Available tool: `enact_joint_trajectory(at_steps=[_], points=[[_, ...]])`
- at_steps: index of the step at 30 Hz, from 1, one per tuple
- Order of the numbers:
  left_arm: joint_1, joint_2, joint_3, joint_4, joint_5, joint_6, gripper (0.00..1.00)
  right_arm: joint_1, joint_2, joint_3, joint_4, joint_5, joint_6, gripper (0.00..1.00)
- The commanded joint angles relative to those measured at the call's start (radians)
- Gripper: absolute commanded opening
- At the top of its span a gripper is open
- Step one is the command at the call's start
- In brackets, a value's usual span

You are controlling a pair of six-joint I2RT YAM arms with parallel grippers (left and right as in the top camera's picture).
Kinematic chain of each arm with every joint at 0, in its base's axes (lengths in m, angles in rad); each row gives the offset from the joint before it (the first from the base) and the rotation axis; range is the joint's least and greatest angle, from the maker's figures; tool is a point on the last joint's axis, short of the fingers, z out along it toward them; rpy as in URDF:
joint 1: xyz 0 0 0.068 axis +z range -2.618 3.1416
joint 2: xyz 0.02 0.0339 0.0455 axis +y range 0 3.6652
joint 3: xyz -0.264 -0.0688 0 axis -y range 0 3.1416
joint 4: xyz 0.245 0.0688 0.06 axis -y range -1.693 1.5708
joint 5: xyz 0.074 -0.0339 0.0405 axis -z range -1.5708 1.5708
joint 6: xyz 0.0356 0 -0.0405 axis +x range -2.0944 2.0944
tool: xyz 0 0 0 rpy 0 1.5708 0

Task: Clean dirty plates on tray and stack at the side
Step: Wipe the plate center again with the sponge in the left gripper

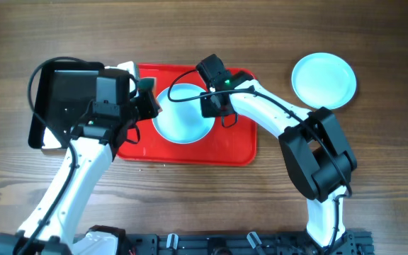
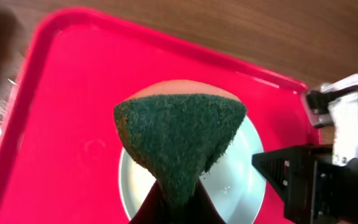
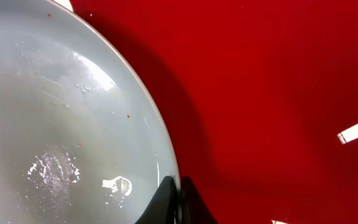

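On tray [image 1: 227, 146], right tool [image 3: 178, 194] gripping plate [image 3: 55, 124] rim

Left arm [image 1: 76, 170] and right arm [image 1: 264, 106] angle inward, left fingers [image 2: 166, 208] and right fingers [image 3: 164, 202] pinched closed.

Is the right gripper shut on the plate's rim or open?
Shut on the plate: in the right wrist view the right gripper has both fingertips pinched together at its rim, above the tray.
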Motion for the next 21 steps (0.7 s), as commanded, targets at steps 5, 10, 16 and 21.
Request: enact_joint_trajectory(at_steps=[5, 10, 16, 21], points=[[-0.043, 0.323, -0.001, 0.098, 0.112, -0.11, 0.04, 0.002, 0.027, -0.012, 0.004, -0.01, 0.019, 0.04], [-0.101, 0.447, -0.001, 0.208, 0.154, -0.109, 0.04, 0.002, 0.027, -0.012, 0.003, -0.01, 0.019, 0.04], [-0.158, 0.49, -0.001, 0.17, -0.261, -0.073, 0.04, 0.002, 0.027, -0.012, 0.003, -0.01, 0.017, 0.04], [-0.153, 0.493, -0.001, 0.101, -0.666, -0.044, 0.04, 0.002, 0.027, -0.012, -0.003, -0.01, 0.016, 0.04]])
